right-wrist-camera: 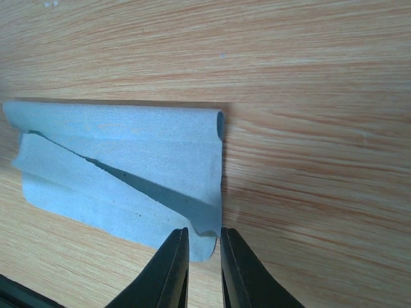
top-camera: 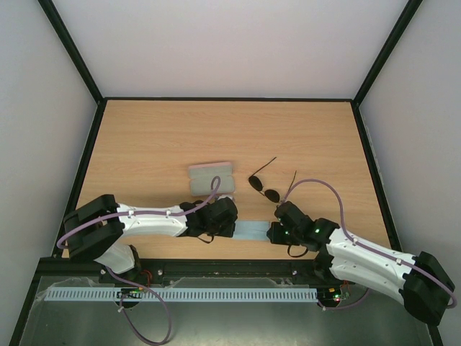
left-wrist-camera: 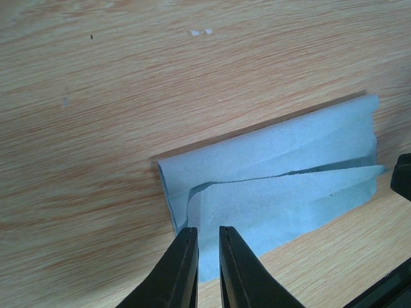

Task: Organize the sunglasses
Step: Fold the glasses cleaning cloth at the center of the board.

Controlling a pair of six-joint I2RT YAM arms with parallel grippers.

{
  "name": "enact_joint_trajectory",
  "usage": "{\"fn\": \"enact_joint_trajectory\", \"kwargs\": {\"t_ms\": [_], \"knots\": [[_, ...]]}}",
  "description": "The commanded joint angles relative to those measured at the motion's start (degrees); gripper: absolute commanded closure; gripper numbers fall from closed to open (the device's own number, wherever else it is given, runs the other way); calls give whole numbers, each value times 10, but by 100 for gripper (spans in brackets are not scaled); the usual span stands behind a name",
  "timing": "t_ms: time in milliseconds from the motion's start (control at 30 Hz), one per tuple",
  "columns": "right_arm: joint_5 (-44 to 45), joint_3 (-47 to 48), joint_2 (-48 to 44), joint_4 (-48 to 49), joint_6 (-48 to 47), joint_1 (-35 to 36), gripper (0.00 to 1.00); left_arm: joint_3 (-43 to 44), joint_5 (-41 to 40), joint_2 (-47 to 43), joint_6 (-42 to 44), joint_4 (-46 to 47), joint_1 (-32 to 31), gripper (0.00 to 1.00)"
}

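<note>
The sunglasses [top-camera: 265, 189], dark oval lenses with thin black arms spread open, lie on the wooden table beyond both grippers. A light blue cloth [top-camera: 253, 231] lies folded on the table between the two grippers. My left gripper [top-camera: 232, 220] is at its left end; in the left wrist view its fingers [left-wrist-camera: 208, 232] stand a narrow gap apart over the cloth's [left-wrist-camera: 276, 186] near corner. My right gripper [top-camera: 277, 232] is at its right end; its fingers [right-wrist-camera: 204, 232] stand narrowly apart astride the cloth's [right-wrist-camera: 128, 160] curled corner. Neither holds anything.
A grey rectangular case with a pinkish edge lies just beyond the left gripper, left of the sunglasses. A black frame [top-camera: 230, 99] borders the table on the far side and both sides. White walls stand behind it.
</note>
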Motion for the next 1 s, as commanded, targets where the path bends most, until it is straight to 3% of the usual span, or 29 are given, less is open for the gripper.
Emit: {"fn": "enact_joint_trajectory", "kwargs": {"t_ms": [0,267,533,967], "knots": [[13,10,-12,-49,12,5,84,15,-13,4,3,-13,-4,87],[45,56,57,-30,1,4,88,41,-27,9,13,-33,-2,87],[54,103,135,-11,-22,4,95,41,-28,7,16,-34,2,94],[35,92,149,-3,-27,8,96,25,-27,-3,15,-28,5,95]]}}
